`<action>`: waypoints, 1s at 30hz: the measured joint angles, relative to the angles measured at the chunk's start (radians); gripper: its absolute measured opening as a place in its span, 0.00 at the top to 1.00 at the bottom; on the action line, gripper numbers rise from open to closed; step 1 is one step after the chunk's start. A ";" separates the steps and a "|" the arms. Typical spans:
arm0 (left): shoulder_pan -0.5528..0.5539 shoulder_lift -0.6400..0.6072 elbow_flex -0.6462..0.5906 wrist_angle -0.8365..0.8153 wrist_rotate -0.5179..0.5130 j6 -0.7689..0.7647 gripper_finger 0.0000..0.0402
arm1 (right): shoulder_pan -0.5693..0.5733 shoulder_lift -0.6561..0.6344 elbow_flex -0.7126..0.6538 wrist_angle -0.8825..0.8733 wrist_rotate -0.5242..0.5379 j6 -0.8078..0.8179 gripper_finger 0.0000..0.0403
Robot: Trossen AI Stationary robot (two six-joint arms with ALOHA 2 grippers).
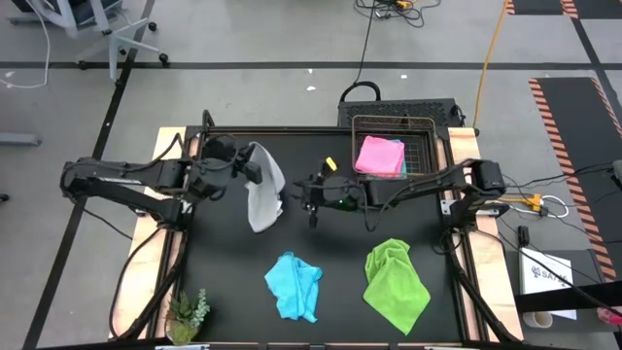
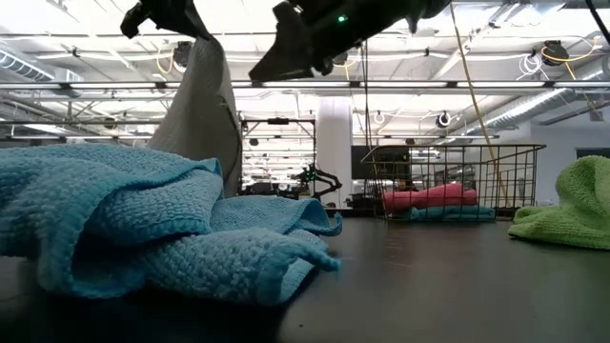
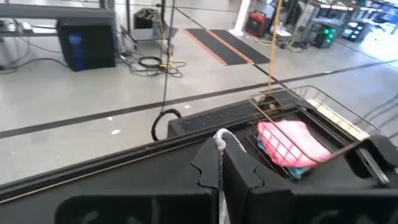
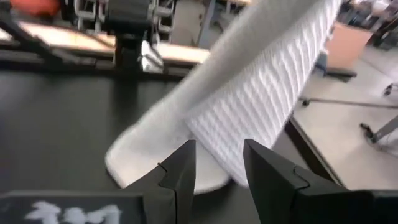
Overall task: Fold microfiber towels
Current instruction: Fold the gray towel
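Note:
My left gripper (image 1: 249, 165) is shut on the white-grey towel (image 1: 262, 194), held up over the table's far left part. The towel also shows hanging in the low view (image 2: 205, 105). My right gripper (image 1: 311, 197) is open; its fingers stand close before the towel's lower part (image 4: 249, 106), and I see no touch. A light blue towel (image 1: 293, 285) and a lime green towel (image 1: 396, 284) lie crumpled near the front edge. A pink towel (image 1: 379, 155) lies on a blue one in the wire basket (image 1: 420, 131). My left gripper pinches the white-grey towel's upper edge (image 3: 219, 144) between its two shut fingers; only a thin strip of cloth shows between them. The towel hangs slack below the gripper, and its lower end (image 4: 155, 171) reaches the black table top.
A small green plant (image 1: 187, 313) stands at the front left corner. The wire basket stands at the far right of the black mat. Bare mat shows between the hanging towel and the two crumpled towels (image 1: 330, 243).

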 joint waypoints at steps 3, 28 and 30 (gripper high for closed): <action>0.024 0.026 -0.001 -0.003 0.000 0.011 0.99 | 0.000 0.028 0.000 0.090 0.001 -0.014 0.68; 0.023 0.168 0.000 0.317 0.097 0.220 0.99 | -0.016 0.035 0.000 0.037 0.269 -0.117 0.68; 0.018 0.169 0.000 0.306 0.095 0.221 0.99 | -0.012 0.016 0.000 -0.004 0.332 -0.142 0.68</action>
